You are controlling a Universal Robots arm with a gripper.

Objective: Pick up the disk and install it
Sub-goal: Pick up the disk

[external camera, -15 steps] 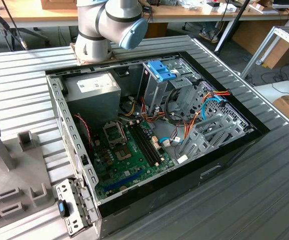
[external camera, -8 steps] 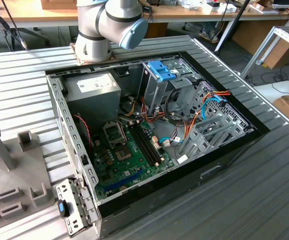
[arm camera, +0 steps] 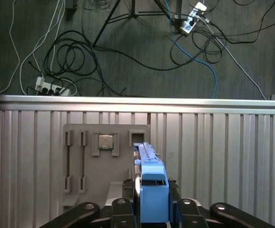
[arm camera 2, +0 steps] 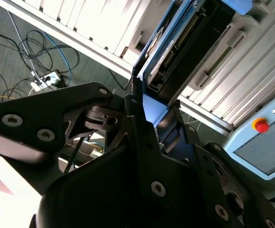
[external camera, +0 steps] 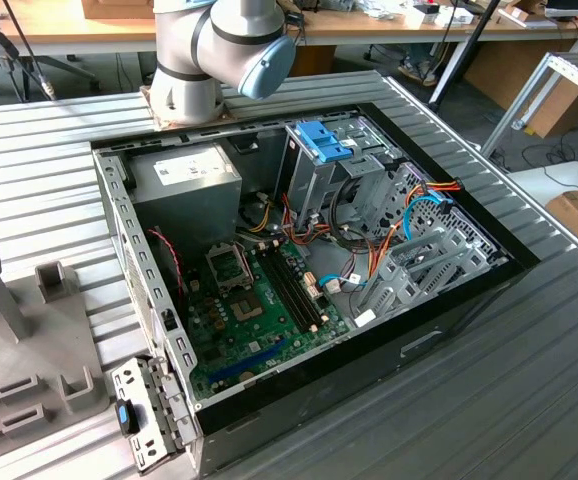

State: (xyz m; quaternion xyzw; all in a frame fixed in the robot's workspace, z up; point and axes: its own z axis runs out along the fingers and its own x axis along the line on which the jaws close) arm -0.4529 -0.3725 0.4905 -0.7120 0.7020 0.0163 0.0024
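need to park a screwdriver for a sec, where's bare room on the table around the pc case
Bare ribbed table on the exterior view's right of the case, plus a strip between the case and the grey fixture. Inside the case it is crowded: cables, drive cage, motherboard.

I count one disk (arm camera 2: 175, 47) with blue rails and one gripper (arm camera: 152, 202). The exterior view gives me one open computer case (external camera: 439, 330), one motherboard (external camera: 259, 320), one power supply box (external camera: 184, 180) and one blue latch (external camera: 321, 140). The first wrist view adds one grey fixture plate (arm camera: 106, 173), one processor chip (arm camera: 105, 141) and two power strips (arm camera: 49, 88).
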